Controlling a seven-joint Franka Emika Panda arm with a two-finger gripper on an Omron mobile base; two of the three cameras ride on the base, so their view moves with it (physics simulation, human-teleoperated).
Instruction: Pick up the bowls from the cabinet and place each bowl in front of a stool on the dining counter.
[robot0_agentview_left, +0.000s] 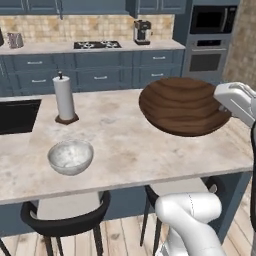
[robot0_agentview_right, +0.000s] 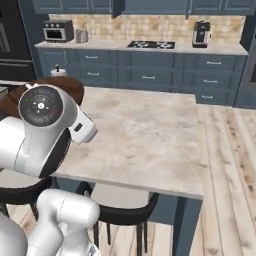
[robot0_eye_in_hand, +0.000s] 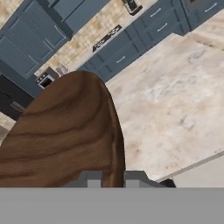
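1. I had the surface (robot0_agentview_left: 150, 150), a wide beige marbled slab with a black sink (robot0_agentview_left: 17, 116) sunk into its left end, spread across my left base view.
2. Two black stools stood tucked under its near edge, one stool (robot0_agentview_left: 65, 220) left of the other stool (robot0_agentview_left: 200, 187).
3. The wooden bowl (robot0_agentview_left: 182, 106) hung in the air above the right part of the surface, tilted, its dark brown inside and grain rings turned toward the camera.
4. The paper towel roll (robot0_agentview_left: 64, 97) stood upright on the surface near the sink.
5. The stone bowl (robot0_agentview_left: 70, 157) sat upright on the surface near its front edge, in front of the left stool and well apart from the wooden one.
6. The pincer (robot0_eye_in_hand: 113, 177) was clamped tight on the wooden bowl's rim, which ran between its two tips in the hand view.
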